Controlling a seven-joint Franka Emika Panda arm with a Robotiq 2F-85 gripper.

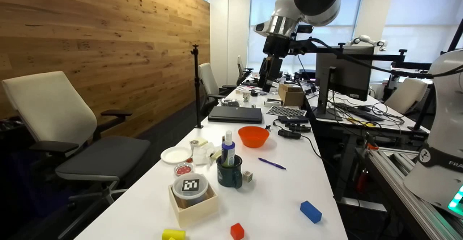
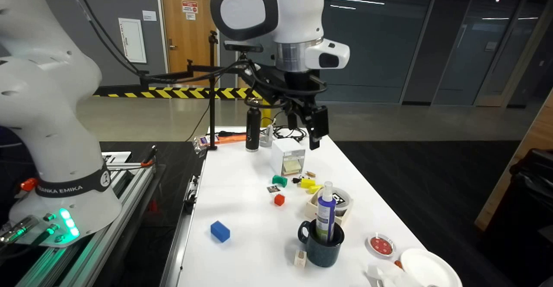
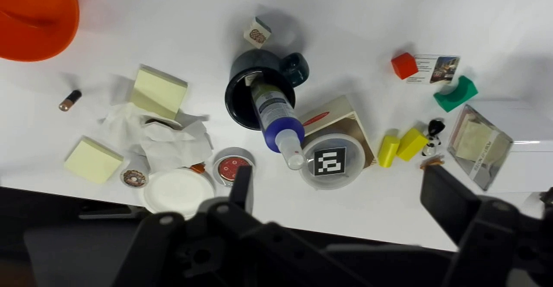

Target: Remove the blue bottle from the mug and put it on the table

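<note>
black two-finger gripper (image 3: 339, 194) hangs in open air, fingers (image 3: 447, 205) wide apart, nothing between them. blue cylindrical plastic bottle (image 1: 228, 150) sits near upright in the round dark-teal glazed mug (image 1: 225, 176), its upper part standing out past the rim.

handling, judged: stiff-sided, light to moderate weight, unlikely to break; smooth skin may slip under a weak grip. grip the blue shoulder just below the frosted plastic cap (image 3: 290, 148); the cap could pull off. base is hidden inside the mug, so cannot tell how snugly it fits. lift straight, else the mug may drag or tip.

surface: long white table (image 1: 275, 196), cluttered. small pale printed cube (image 1: 247, 176) just beside the mug; square pale wooden box (image 1: 199, 211) near. set-down candidate: the stretch towards the blue rectangular block (image 1: 311, 211).

room: office; wood-plank wall (image 1: 108, 26) and cream-backed chair (image 1: 96, 157) in an exterior view.
</note>
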